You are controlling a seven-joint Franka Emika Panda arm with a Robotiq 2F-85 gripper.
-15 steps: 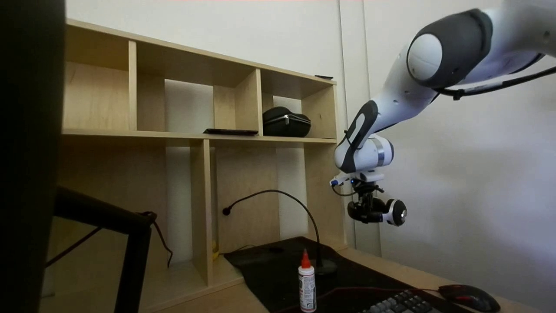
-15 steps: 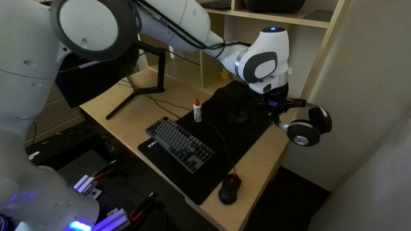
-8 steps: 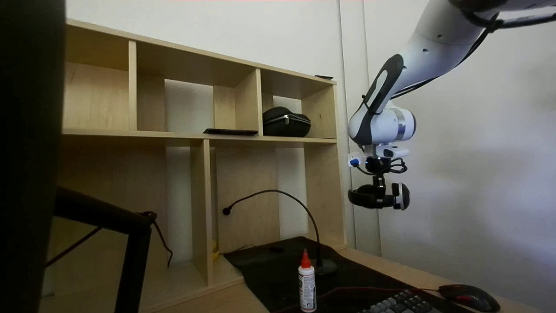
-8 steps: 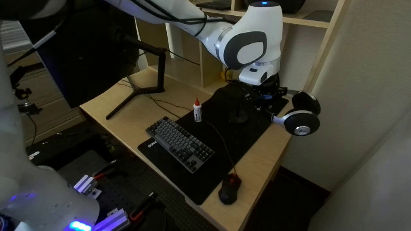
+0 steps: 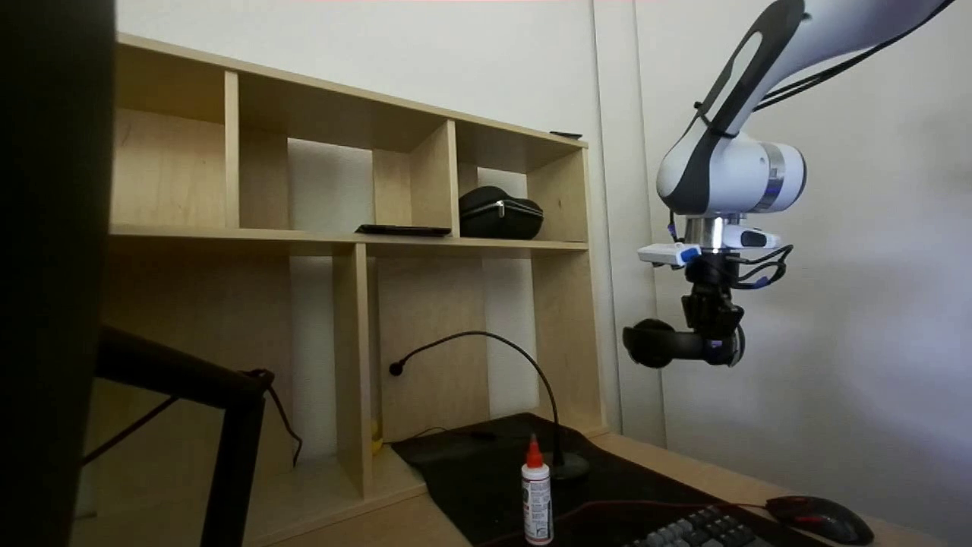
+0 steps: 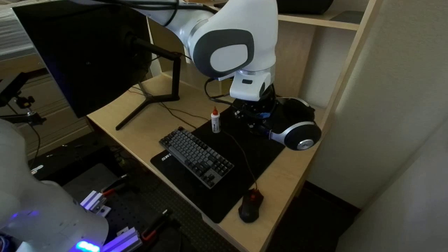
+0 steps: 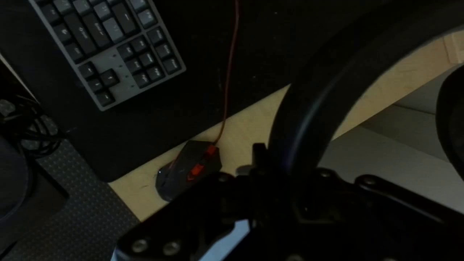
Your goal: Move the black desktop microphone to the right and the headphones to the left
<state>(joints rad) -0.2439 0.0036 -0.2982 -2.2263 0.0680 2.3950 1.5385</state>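
In both exterior views the black headphones [image 5: 651, 343] hang in the air, their silver-rimmed earcup [image 6: 303, 136] turned outward. My gripper [image 5: 715, 328] points down and is shut on the headband. In the wrist view that headband [image 7: 311, 112] runs up from between the dark jaws, and part of an earcup [image 7: 457, 119] shows at the right edge. The black desktop microphone stands on the mat, its round base [image 5: 571, 466] behind the white bottle and its gooseneck arching to the left. My gripper and the headphones hide most or all of it in an exterior view.
A white bottle with a red cap [image 5: 538, 501] stands close to the microphone base. On the desk lie a keyboard [image 6: 196, 157] and a mouse [image 6: 251, 206]. A monitor stand [image 6: 175, 77] and a wooden shelf [image 5: 349, 241] bearing a black case [image 5: 501, 215] border the desk.
My gripper has carried the headphones rightward in an exterior view, leftward across the desk in an exterior view. The wrist has turned the headphones along with it. The microphone has not moved.
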